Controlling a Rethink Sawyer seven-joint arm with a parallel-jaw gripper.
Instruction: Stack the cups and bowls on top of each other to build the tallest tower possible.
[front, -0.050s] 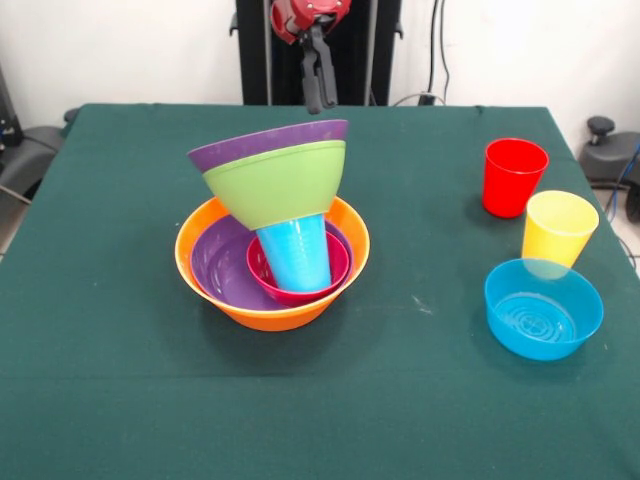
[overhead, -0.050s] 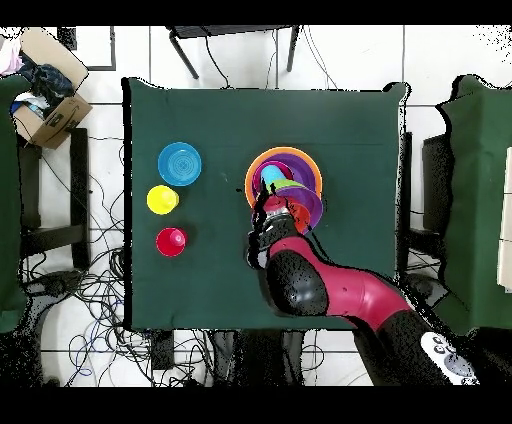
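Gripper (front, -0.050s: 318, 100) is held above the tower (front, -0.050s: 272, 240), fingers seen close together and nothing grasped. Lime green bowl (front, -0.050s: 275, 183) and purple bowl (front, -0.050s: 262, 145) are tilted on the blue cup (front, -0.050s: 296, 252). No legible writing is seen.

The table (front, -0.050s: 120, 380) is covered in dark green cloth, matt, faintly creased, with a few pale specks. On it every vessel looks like smooth glossy plastic: the large orange round plastic bowl (front, -0.050s: 215, 300), the purple plastic bowl (front, -0.050s: 215, 265) inside it, the small pink-red plastic bowl (front, -0.050s: 300, 292), the translucent blue plastic tumbler (front, -0.050s: 297, 252), the lime green plastic bowl (front, -0.050s: 275, 185) and upper purple plastic bowl (front, -0.050s: 265, 143). The red plastic tumbler (front, -0.050s: 513, 176), yellow plastic tumbler (front, -0.050s: 558, 227) and ridged-bottomed small blue plastic bowl (front, -0.050s: 543, 308) shine likewise. The black claw (front, -0.050s: 318, 85) looks matt; the red arm shell (overhead, -0.050s: 345, 290) glossy.
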